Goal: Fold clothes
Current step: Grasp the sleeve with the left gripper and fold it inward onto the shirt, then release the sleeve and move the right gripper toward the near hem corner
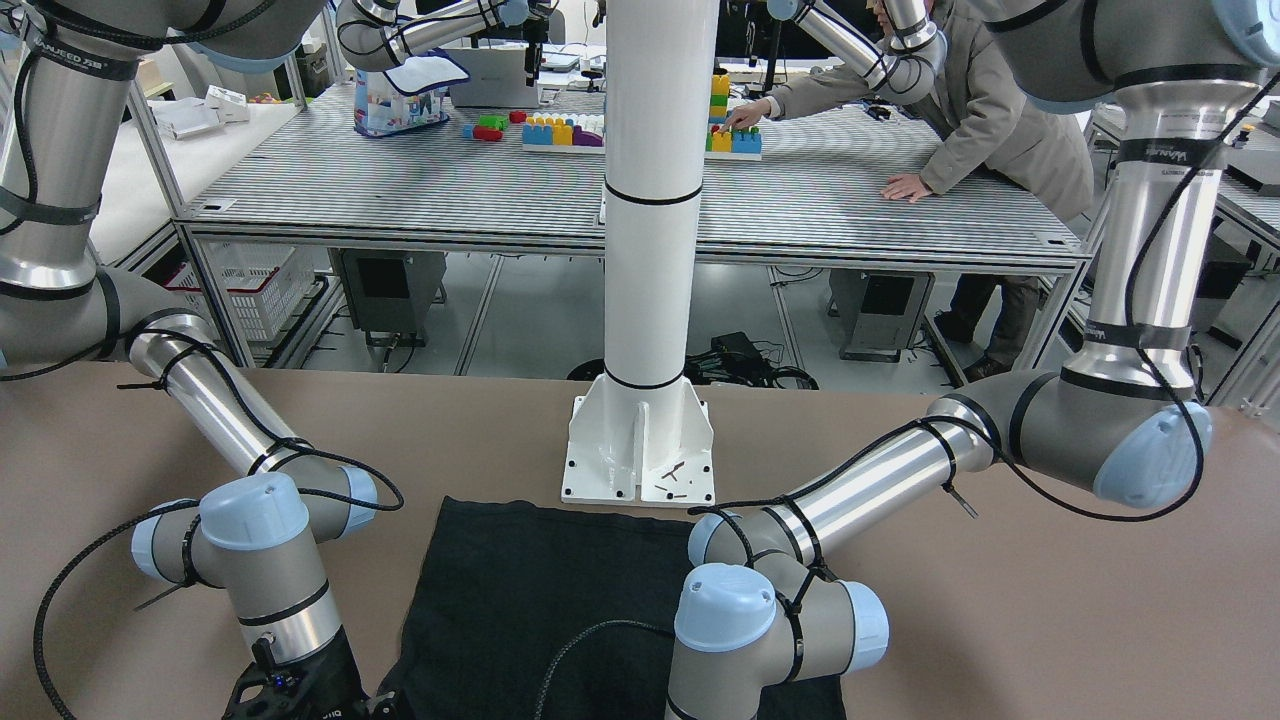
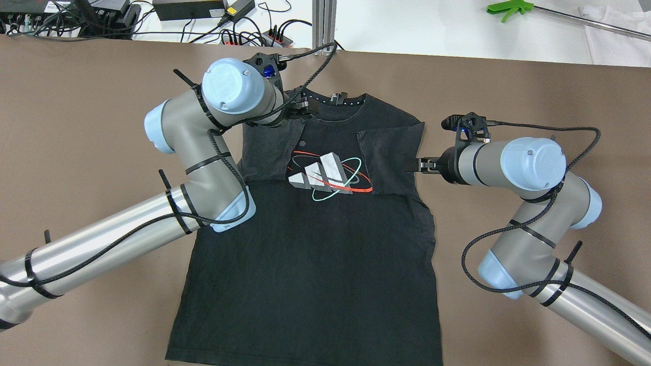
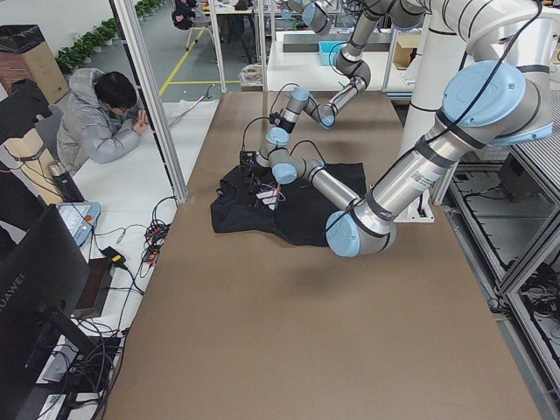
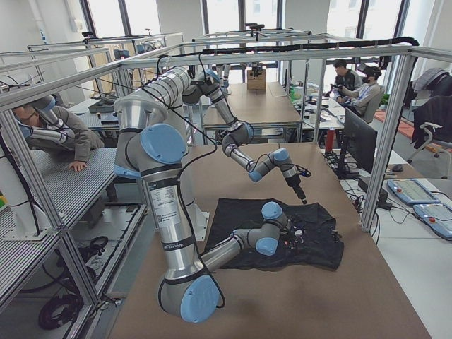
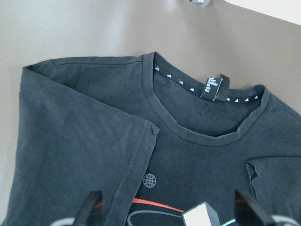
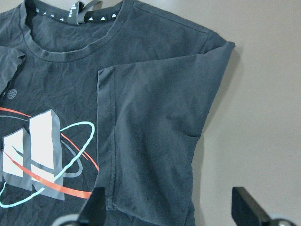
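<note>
A black T-shirt (image 2: pixel 310 254) with a white, red and teal chest print (image 2: pixel 325 173) lies flat on the brown table, collar away from the robot. Both sleeves are folded inward onto the chest, the left one (image 2: pixel 267 152) and the right one (image 2: pixel 389 157). My left gripper (image 2: pixel 301 109) is open over the left shoulder by the collar; the left wrist view shows its fingers (image 5: pixel 91 209) spread above the shirt (image 5: pixel 94 141). My right gripper (image 2: pixel 418 165) is open at the shirt's right edge beside the folded sleeve (image 6: pixel 155 117), holding nothing.
The white pillar's base plate (image 1: pixel 640 460) stands just beyond the shirt's hem (image 1: pixel 520 590). Cables and power strips (image 2: pixel 203 10) lie past the table's far edge. A person (image 3: pixel 101 122) crouches beside the table. Bare brown table lies on both sides of the shirt.
</note>
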Robot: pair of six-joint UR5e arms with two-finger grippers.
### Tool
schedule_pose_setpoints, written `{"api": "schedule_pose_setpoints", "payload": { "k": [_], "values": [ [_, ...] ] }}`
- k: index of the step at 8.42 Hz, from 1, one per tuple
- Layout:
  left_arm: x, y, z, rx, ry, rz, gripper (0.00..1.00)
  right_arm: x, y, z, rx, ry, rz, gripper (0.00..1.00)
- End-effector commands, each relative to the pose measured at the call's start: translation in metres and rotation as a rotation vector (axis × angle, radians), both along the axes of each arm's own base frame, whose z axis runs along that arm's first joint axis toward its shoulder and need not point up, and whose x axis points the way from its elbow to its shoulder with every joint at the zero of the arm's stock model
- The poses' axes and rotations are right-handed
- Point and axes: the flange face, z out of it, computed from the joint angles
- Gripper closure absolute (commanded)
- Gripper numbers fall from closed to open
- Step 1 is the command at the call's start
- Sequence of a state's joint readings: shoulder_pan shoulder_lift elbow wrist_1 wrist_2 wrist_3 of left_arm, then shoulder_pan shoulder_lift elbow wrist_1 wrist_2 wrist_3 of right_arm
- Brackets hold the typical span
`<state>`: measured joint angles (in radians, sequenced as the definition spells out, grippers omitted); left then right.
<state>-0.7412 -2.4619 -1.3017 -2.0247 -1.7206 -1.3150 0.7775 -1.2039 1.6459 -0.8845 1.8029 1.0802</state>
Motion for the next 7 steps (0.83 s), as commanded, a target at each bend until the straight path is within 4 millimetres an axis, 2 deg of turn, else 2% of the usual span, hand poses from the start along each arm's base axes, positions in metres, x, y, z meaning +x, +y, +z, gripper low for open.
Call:
{"api": "schedule_pose_setpoints", "payload": {
  "k": [1, 2, 4, 6, 7],
  "values": [
    [-0.067, 0.057, 0.018, -0.056, 0.123, 0.008, 0.0, 0.043, 0.012, 0.006, -0.046, -0.049, -0.089, 0.06],
    [-0.084, 0.082, 0.025, -0.088, 0.158, 0.017, 0.0, 0.055, 0.025, 0.006, -0.061, -0.076, -0.132, 0.06],
    [-0.113, 0.113, 0.028, -0.141, 0.189, -0.002, 0.0, 0.081, 0.059, 0.012, -0.067, -0.086, -0.148, 0.06],
    [-0.129, 0.168, 0.05, -0.146, 0.203, 0.035, 0.0, 0.105, 0.095, 0.022, -0.216, -0.158, -0.142, 0.06],
    [-0.146, 0.184, 0.049, -0.154, 0.229, 0.027, 0.0, 0.119, 0.123, 0.017, -0.303, -0.223, -0.147, 0.06]
  ]
}}
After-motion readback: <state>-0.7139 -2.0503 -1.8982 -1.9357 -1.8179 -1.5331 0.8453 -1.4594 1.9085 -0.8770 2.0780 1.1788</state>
